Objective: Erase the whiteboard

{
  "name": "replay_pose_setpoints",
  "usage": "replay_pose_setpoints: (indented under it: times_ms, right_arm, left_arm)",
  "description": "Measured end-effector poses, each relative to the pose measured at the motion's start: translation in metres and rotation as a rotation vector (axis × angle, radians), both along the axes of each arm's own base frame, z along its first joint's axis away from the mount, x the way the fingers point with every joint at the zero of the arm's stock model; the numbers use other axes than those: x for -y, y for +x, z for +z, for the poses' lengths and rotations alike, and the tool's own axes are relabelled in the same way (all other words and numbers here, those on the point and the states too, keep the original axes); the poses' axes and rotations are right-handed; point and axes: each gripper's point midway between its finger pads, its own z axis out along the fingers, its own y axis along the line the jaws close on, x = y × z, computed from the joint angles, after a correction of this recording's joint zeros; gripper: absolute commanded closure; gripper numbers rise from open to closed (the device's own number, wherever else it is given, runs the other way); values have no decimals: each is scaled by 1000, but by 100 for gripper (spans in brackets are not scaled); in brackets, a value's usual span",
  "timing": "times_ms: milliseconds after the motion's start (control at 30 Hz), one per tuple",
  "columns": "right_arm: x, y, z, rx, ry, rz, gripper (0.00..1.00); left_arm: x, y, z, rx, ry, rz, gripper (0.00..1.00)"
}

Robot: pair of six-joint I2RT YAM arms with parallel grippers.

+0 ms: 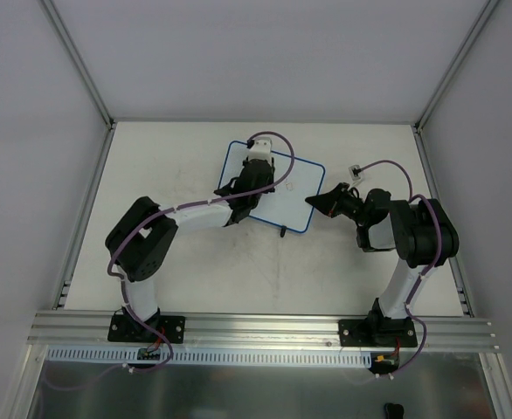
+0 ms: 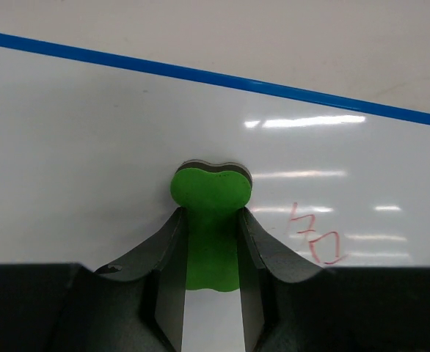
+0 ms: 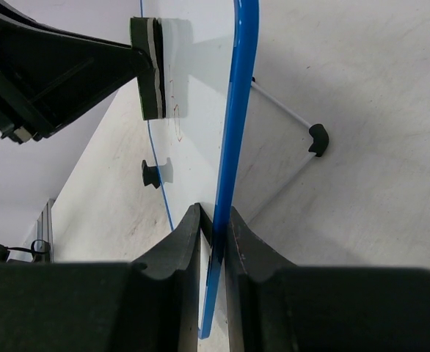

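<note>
while left jaws pinch eraser (image 2: pixel 210 192), right jaws clamp whiteboard (image 1: pixel 300 194) on scuffed table (image 1: pixel 265 272)

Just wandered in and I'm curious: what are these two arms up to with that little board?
They are working on a small whiteboard. The right gripper pinches its blue edge to steady it, while the left gripper holds a green eraser against the white face. A red scribble is on the board beside the eraser, so the job is not done.

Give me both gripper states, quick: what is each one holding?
Left gripper: closed on the green eraser.
Right gripper: closed on the edge of the whiteboard.
</note>
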Motion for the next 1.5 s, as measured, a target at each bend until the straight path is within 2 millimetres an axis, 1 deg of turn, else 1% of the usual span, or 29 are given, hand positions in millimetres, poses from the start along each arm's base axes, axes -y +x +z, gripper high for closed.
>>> replay_pose_setpoints:
  times_ms: [133, 233, 400, 533, 767, 933, 1133, 1267, 1367, 1500]
  right_arm:
    - [0, 0, 0, -1, 0, 0, 100]
    - [0, 0, 0, -2, 0, -1, 100]
    - [0, 0, -1, -5, -1, -3, 100]
    - [0, 0, -1, -5, -1, -3, 100]
    - [0, 0, -1, -5, -1, -3, 100]
    - [0, 0, -1, -5, -1, -2, 100]
    - [0, 0, -1, -3, -1, -2, 100]
    - [0, 0, -1, -5, -1, -3, 100]
    - [0, 0, -1, -5, -1, -4, 100]
    - [0, 0, -1, -6, -1, -4, 100]
  left_arm:
    - [35, -7, 4, 14, -8, -54, 100]
    - [55, -15, 2, 16, -11, -89, 100]
    - [77, -26, 1, 19, -17, -130, 100]
    - [84, -30, -1, 20, -18, -146, 100]
    - [84, -31, -1, 25, -8, -157, 100]
    - [85, -34, -2, 44, 38, -174, 100]
    - [76, -37, -10, 51, 102, -145, 100]
    - [61, -37, -17, 35, 102, -118, 100]
    - [36, -32, -21, 14, 89, -70, 100]
    - [9, -22, -20, 0, 65, -6, 100]
